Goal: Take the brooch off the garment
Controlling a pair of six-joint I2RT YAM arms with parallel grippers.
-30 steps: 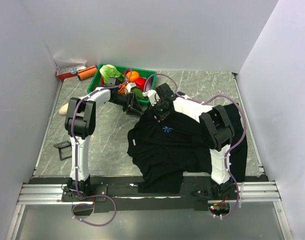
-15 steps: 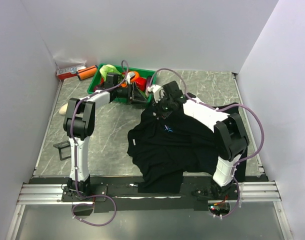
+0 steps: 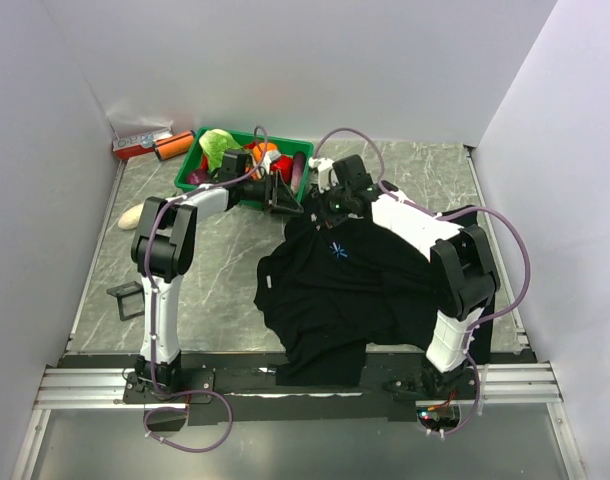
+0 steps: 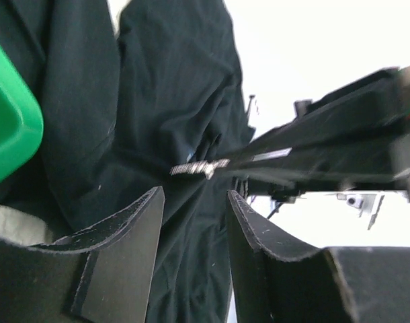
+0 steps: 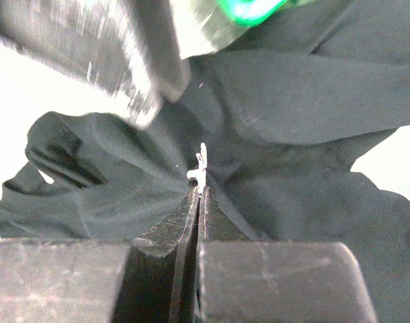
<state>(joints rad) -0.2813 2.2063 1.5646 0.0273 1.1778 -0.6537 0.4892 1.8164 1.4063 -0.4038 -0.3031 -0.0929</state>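
Right pincer (image 5: 199, 194) pinches one garment (image 3: 330, 295) bearing one brooch (image 3: 336, 248).

We found the brooch (image 3: 336, 249), a tiny silvery piece, sitting on the garment (image 3: 325, 300), a black shirt that lay crumpled across the worktop (image 3: 225, 270).
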